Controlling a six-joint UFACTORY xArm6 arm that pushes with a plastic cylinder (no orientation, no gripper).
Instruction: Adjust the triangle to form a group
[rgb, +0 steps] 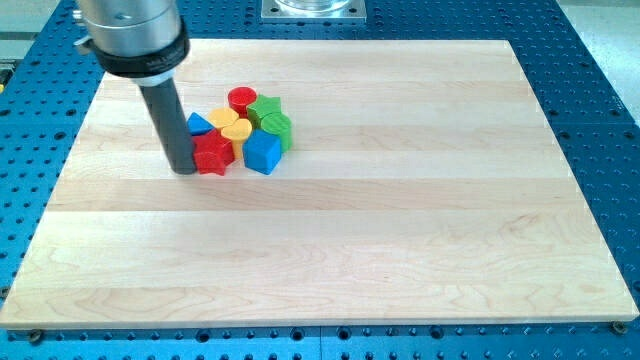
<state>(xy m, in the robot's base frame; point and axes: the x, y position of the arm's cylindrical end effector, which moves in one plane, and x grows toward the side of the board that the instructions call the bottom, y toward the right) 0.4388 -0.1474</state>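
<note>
Nudging step: my tip (184, 168) stands at the cluster's left edge, touching or just beside the red star (213, 154).
Triangle: the blue triangle (199, 124) sits at the cluster's upper left, behind the rod, against the yellow hexagon (232, 126).
End piece: bare rod, nothing to open or close.
Next move: a short push toward the view's right (gently, to spare the blue cube (262, 152)).
</note>
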